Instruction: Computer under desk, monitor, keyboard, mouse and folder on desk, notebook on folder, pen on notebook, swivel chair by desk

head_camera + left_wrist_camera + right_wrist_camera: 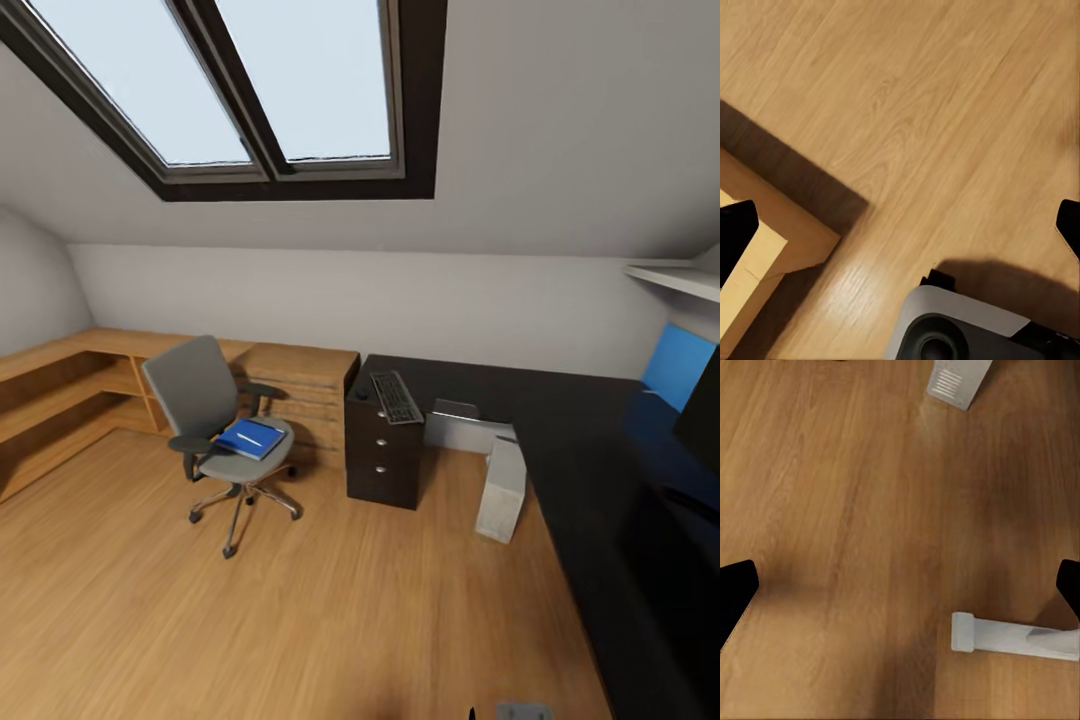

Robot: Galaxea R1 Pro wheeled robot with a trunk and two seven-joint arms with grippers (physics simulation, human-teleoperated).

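Note:
The grey swivel chair (215,425) stands on the wood floor, well apart from the black desk (580,440). A blue folder (250,438) lies on its seat with a thin pale pen (249,438) on top; I cannot tell a separate notebook. The dark keyboard (397,397) lies on the desk's left end above the drawers. The pale computer tower (502,490) (958,381) stands on the floor at the desk's edge. The dark monitor (702,410) sits at the far right. My left gripper (900,225) and right gripper (900,585) hang open over bare floor.
A black drawer unit (382,450) carries the desk's left end. Low wooden shelving (70,395) runs along the left and back walls, and its corner (772,247) lies near my left gripper. My base (960,330) is below. A white bar (1012,636) lies on the floor.

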